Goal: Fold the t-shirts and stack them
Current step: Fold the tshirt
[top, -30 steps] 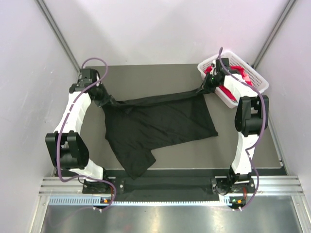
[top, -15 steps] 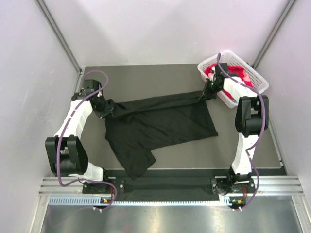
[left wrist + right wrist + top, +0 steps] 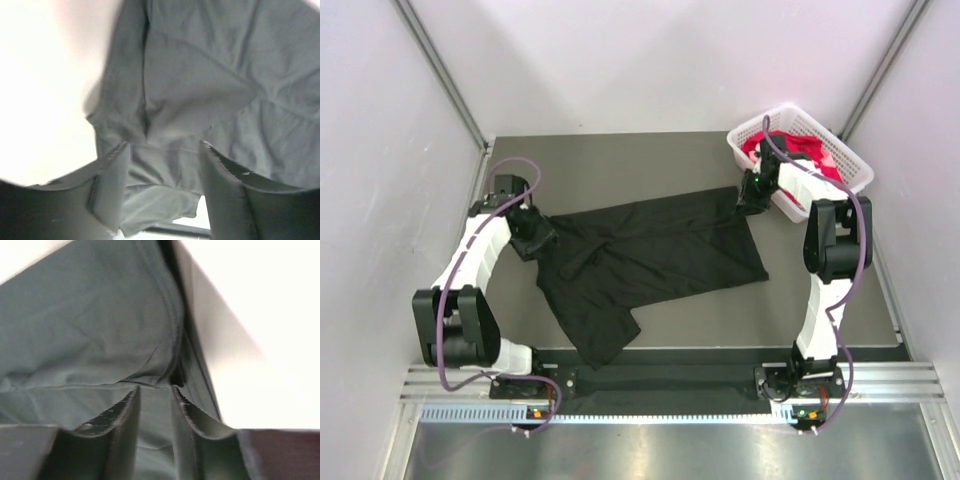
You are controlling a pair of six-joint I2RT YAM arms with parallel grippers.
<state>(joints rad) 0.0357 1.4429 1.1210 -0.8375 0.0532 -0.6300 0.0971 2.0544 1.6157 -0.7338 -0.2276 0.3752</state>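
Dark surface (image 3: 650, 160) w/ black t-shirt (image 3: 660, 250) spread out. L tool (image 3: 548, 238) at its left edge, fingers apart; R tool (image 3: 745, 203) at far-right corner, fingers slightly apart.

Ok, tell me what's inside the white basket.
Red fabric and some pale pink fabric show in the basket; the right arm covers part, anything beneath is hidden.

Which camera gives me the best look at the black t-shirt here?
Top external. It shows the whole black t-shirt lying on the table, with its outline and folds visible. The left wrist view gives only a close patch of wrinkled fabric with seams, and the right wrist view only a hemmed edge.
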